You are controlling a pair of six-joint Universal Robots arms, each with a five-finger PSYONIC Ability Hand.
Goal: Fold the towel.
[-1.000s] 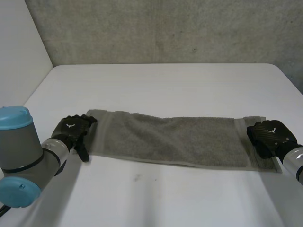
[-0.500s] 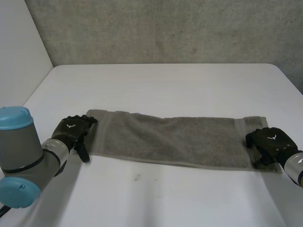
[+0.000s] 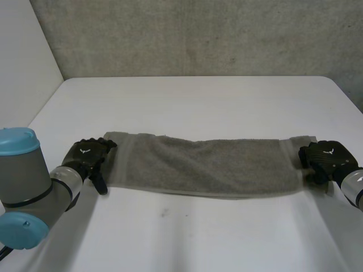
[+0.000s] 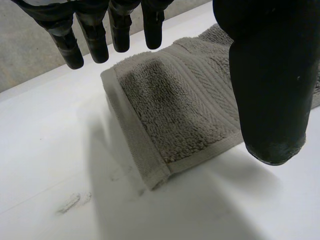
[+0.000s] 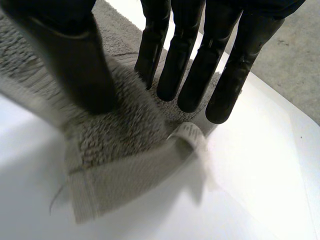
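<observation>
while the towel (image 3: 204,164) lies flat near us | grasp step — our right hand (image 3: 326,161) pinches its right end | left hand (image 3: 88,158) spread at left end | next, we judge: lift, carry leftward

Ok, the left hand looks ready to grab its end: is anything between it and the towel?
Nothing visible. The left hand hangs open at the short end of the towel, with only bare table beside that end.
</observation>
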